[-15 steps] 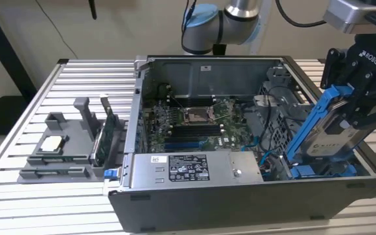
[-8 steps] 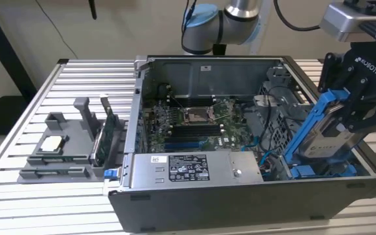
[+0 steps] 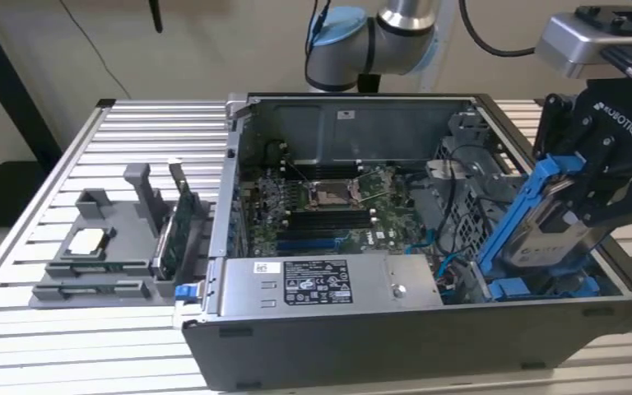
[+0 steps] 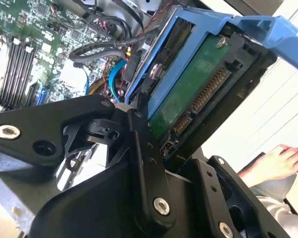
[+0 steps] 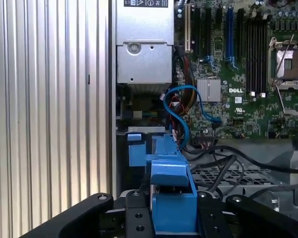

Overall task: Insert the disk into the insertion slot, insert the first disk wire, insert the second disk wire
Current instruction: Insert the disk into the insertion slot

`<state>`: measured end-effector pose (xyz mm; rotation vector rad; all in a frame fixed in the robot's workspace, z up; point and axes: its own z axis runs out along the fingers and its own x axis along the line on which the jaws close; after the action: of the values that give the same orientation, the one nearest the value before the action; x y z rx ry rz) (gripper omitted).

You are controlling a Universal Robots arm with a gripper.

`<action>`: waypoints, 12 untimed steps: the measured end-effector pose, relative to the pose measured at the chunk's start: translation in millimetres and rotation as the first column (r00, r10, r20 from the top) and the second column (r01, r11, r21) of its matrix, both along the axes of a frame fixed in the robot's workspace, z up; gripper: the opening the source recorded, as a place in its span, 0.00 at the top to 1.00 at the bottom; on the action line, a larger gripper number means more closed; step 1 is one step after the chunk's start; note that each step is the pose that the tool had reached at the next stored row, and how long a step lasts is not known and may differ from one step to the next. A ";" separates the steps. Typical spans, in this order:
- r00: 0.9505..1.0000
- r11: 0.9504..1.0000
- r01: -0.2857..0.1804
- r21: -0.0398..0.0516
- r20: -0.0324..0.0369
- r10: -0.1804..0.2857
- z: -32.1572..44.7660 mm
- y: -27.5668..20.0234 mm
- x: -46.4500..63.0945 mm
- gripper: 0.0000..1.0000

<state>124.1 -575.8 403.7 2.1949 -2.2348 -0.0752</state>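
In the exterior view my gripper is shut on the disk, a silver-grey drive in a bright blue carrier. The disk hangs tilted, its lower end down over the insertion slot at the case's front corner on the exterior view's right. The second wrist view shows the disk's green underside and connector clamped between black fingers. The first wrist view has the blue carrier between my fingers, above a perforated cage wall. A loose blue cable curls beside the bay.
The open computer case lies on a slatted metal table. A long labelled silver box runs along its front wall. A grey fixture with a green circuit card stands at the exterior view's left. A person's hand rests beyond the case.
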 end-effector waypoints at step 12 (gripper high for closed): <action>0.999 1.000 -0.001 -0.005 -0.032 0.000 -6.9 0.0 8.4 0.67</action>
<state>132.5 -575.8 396.7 2.1759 -2.2156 -0.1039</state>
